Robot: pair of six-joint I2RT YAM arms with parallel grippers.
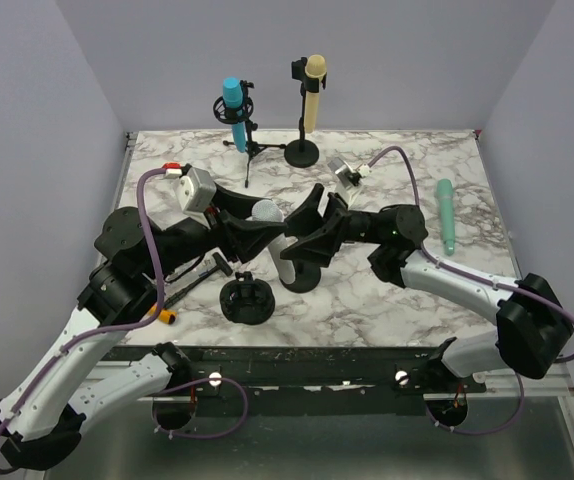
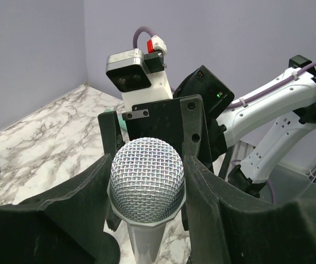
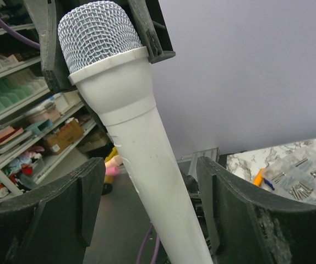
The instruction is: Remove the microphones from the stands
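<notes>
A white microphone (image 1: 267,212) with a silver mesh head is held in the air over the table's middle. My left gripper (image 1: 263,232) comes in from the left. In the left wrist view my left gripper (image 2: 148,162) has its jaws pressed on both sides of the microphone's mesh head (image 2: 147,179). My right gripper (image 1: 305,228) comes in from the right. In the right wrist view my right gripper (image 3: 150,165) is open and straddles the microphone's white body (image 3: 141,137), with a gap on each side.
A blue microphone (image 1: 233,100) on a tripod and a cream microphone (image 1: 314,85) on a round-base stand are at the back. A teal microphone (image 1: 446,210) lies at the right. A black round holder (image 1: 246,298) and a black tool (image 1: 202,275) lie near the front.
</notes>
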